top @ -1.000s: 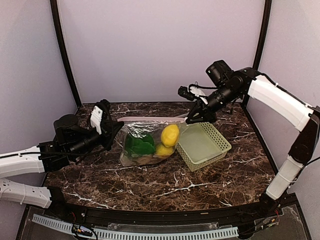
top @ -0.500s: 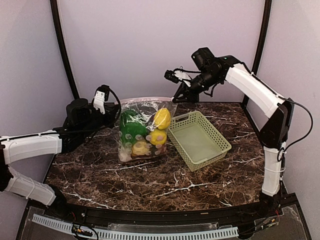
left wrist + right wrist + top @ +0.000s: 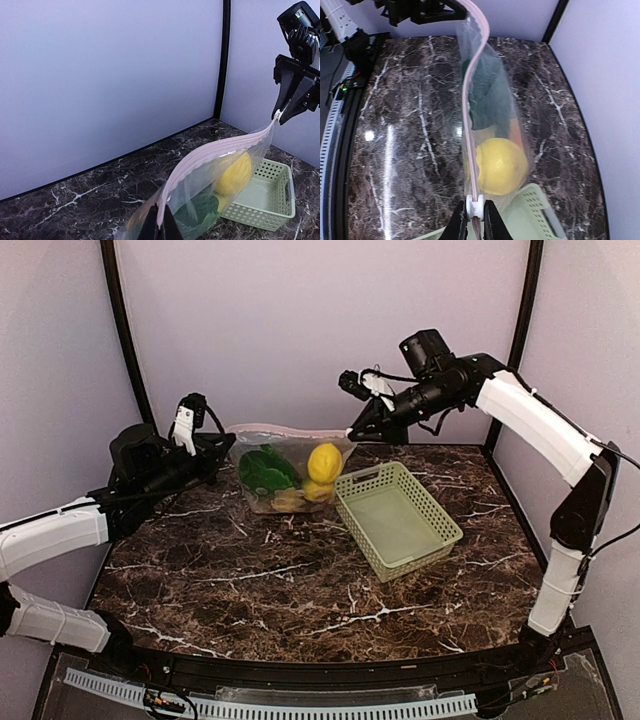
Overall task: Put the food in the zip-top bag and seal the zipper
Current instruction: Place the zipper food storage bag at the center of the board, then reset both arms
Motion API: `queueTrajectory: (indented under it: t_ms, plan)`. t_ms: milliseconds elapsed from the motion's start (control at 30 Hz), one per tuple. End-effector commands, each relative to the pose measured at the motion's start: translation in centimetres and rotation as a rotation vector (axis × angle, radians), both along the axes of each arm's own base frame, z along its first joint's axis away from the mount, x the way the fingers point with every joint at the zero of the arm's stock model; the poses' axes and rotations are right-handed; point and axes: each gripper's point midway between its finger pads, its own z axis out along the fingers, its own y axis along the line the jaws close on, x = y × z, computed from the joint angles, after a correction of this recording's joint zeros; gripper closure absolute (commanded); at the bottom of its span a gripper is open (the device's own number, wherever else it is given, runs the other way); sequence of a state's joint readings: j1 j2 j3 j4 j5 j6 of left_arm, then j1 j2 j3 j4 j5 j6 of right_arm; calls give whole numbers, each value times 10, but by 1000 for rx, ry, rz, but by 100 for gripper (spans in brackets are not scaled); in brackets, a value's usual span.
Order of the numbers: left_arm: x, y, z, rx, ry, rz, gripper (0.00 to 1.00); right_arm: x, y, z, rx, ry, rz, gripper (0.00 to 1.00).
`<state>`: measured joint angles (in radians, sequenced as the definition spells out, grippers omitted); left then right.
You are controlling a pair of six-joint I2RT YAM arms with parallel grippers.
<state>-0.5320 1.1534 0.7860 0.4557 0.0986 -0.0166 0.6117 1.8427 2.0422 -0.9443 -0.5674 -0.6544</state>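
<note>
The clear zip-top bag (image 3: 285,480) hangs between my two grippers above the back of the table. Its pink zipper (image 3: 285,429) runs in a slack curve along the top. Inside are a yellow lemon (image 3: 323,461), green pieces (image 3: 265,470) and an orange-yellow piece low down. My left gripper (image 3: 222,445) is shut on the bag's left end; in the left wrist view (image 3: 161,227) its fingers pinch the pink strip (image 3: 215,150). My right gripper (image 3: 352,433) is shut on the white zipper slider (image 3: 475,206) at the right end, with the lemon (image 3: 501,166) just beyond it.
A light green lattice basket (image 3: 398,520) stands on the marble table just right of the bag, under the right gripper. It also shows in the left wrist view (image 3: 265,200) and the right wrist view (image 3: 530,215). Grey walls close in behind.
Both grippers have lifted the bag from the table. The bag, which hung tall half a second ago, is now shorter and sits further back.
</note>
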Motion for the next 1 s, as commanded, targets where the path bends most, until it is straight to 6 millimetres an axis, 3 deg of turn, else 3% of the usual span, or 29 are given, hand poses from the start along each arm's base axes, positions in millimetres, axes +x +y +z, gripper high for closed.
queueTrajectory:
  t_ms: [0, 100, 167, 200, 233, 300, 433, 467, 500, 533, 567, 667, 767, 867, 967]
  plan:
    - [-44, 2, -27, -36, 119, -122, 92, -74, 25, -22, 34, 125, 206, 86]
    - [-73, 5, -39, -27, 183, -190, 67, -136, 23, -60, -61, 224, 361, 62]
    - [-98, 10, -29, -25, 187, -240, 54, -161, 13, -73, -123, 293, 409, 46]
    - [-106, 12, -34, -10, 216, -251, 47, -166, 7, -75, -143, 319, 409, 43]
    - [-116, 16, -22, -20, 193, -266, 44, -167, 2, -75, -154, 325, 397, 42]
    - [-123, 25, -20, -7, 215, -239, 34, -160, -5, -70, -141, 311, 362, 38]
    - [-105, 47, -8, 31, 211, -69, 25, -122, -20, -37, -32, 277, 231, 28]
    - [-96, 55, -7, 53, 206, -7, 24, -108, -25, -28, -6, 264, 181, 21]
    - [-91, 56, -4, 70, 214, 17, 19, -91, -31, -19, 20, 244, 115, 5]
    - [-84, 61, -2, 95, 206, 57, 16, -74, -38, -11, 44, 225, 45, 2]
    - [-78, 61, 3, 107, 206, 75, 5, -53, -49, -3, 67, 194, -40, 1]
    - [-59, 79, 15, 124, 201, 222, 1, 16, -97, 14, 119, 97, -404, 1]
    - [-44, 93, 26, 107, 224, 344, 1, 65, -158, 26, 192, 79, -709, 1]
    - [-31, 97, 34, 118, 230, 399, 1, 89, -209, 25, 302, 168, -849, 1]
    - [-23, 93, 36, 147, 204, 400, 1, 94, -239, 20, 334, 214, -921, 1]
